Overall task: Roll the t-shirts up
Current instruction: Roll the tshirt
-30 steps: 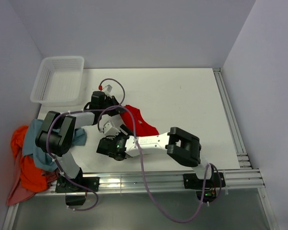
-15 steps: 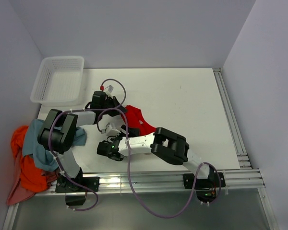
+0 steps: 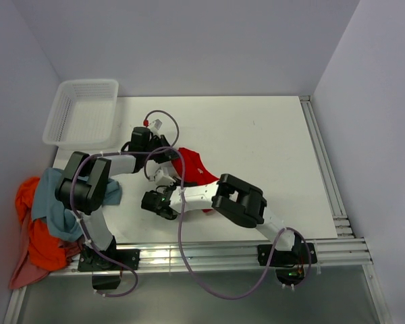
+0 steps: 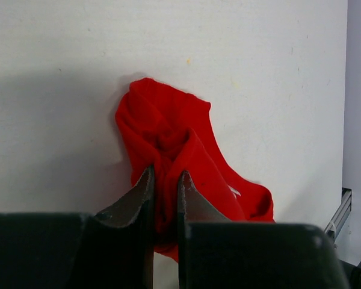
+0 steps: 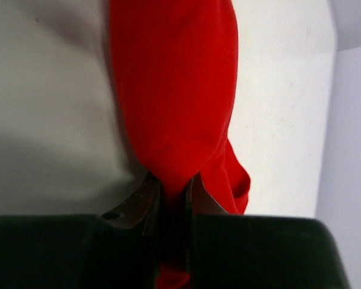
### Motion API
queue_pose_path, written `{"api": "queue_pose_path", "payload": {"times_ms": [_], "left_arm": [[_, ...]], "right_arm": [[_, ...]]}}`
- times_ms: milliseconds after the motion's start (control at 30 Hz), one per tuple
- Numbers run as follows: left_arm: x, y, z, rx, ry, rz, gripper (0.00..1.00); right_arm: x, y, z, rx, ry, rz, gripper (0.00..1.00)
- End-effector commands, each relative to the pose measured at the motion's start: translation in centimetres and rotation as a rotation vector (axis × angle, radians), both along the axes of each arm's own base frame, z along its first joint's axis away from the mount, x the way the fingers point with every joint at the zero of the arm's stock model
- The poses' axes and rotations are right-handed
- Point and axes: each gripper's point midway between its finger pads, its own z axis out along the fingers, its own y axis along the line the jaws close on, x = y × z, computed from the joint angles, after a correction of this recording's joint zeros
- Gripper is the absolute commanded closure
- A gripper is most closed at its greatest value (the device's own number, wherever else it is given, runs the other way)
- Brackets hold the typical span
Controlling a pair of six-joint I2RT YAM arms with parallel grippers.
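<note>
A bright red t-shirt (image 3: 194,169) lies bunched on the white table, between the two grippers. My left gripper (image 3: 170,158) comes at it from the left. In the left wrist view the left gripper (image 4: 164,174) is shut on a fold of the red t-shirt (image 4: 168,129). My right gripper (image 3: 167,183) reaches across from the right, low over the table. In the right wrist view the right gripper (image 5: 174,180) is shut on the red t-shirt (image 5: 174,78), which stretches away from the jaws. More t-shirts are heaped off the table's left edge: grey-blue (image 3: 50,202), orange (image 3: 37,236), pale pink (image 3: 21,275).
A white perforated basket (image 3: 88,82) stands at the table's back left corner. An aluminium rail (image 3: 322,162) runs along the right edge and another along the front (image 3: 209,253). Purple cables loop over both arms. Grey walls close in at the back and both sides.
The right gripper has closed on the red t-shirt. Its arm has shifted a little toward the shirt, and the cloth is now more bunched. The left gripper keeps its hold.
</note>
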Motion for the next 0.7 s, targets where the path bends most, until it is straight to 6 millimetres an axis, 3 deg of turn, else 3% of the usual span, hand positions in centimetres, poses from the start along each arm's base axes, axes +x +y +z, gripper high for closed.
{"api": "queue_pose_path", "payload": {"times_ms": [0, 167, 233, 300, 333, 367, 400, 467, 533, 567, 600, 667], "left_arm": [[0.7, -0.9, 1.0, -0.018, -0.043, -0.046, 0.94], [0.8, -1.0, 1.0, -0.023, -0.041, -0.048, 0.89], [0.8, -0.9, 1.1, -0.026, -0.043, -0.045, 0.80], [0.7, -0.8, 1.1, -0.031, -0.042, -0.036, 0.61], [0.7, -0.9, 1.3, -0.034, -0.051, -0.036, 0.56], [0.6, -0.7, 1.4, -0.034, -0.052, -0.031, 0.48], [0.6, -0.7, 1.5, -0.034, -0.054, -0.031, 0.45], [0.5, -0.7, 1.9, -0.040, -0.061, -0.031, 0.38], [0.5, -0.6, 2.1, -0.047, -0.066, -0.032, 0.36], [0.5, -0.6, 2.5, -0.050, -0.072, -0.031, 0.32], [0.5, -0.6, 2.5, -0.050, -0.072, -0.031, 0.31], [0.6, -0.5, 2.7, -0.044, -0.073, -0.030, 0.27]], "right_arm": [[0.3, 0.4, 0.6, 0.183, 0.087, -0.028, 1.00], [-0.2, 1.1, 2.0, 0.287, 0.142, -0.004, 1.00], [-1.1, 2.0, 1.4, 0.379, 0.241, 0.027, 1.00], [-0.9, 2.1, 2.0, 0.507, 0.301, 0.035, 1.00], [-2.0, 2.8, 1.4, 0.583, 0.407, 0.059, 1.00], [-1.6, 3.4, 1.7, 0.658, 0.426, 0.072, 1.00], [-1.2, 2.2, 1.9, 0.709, 0.459, 0.053, 1.00], [-1.7, 2.6, 1.9, 0.813, 0.557, 0.071, 1.00], [-1.3, 1.4, 1.8, 0.889, 0.599, 0.040, 1.00], [-1.8, 2.1, 2.1, 0.954, 0.656, 0.070, 1.00], [-2.4, 1.5, 1.5, 0.974, 0.695, 0.059, 1.00], [-2.5, 1.7, 2.2, 1.087, 0.760, 0.069, 1.00]]}}
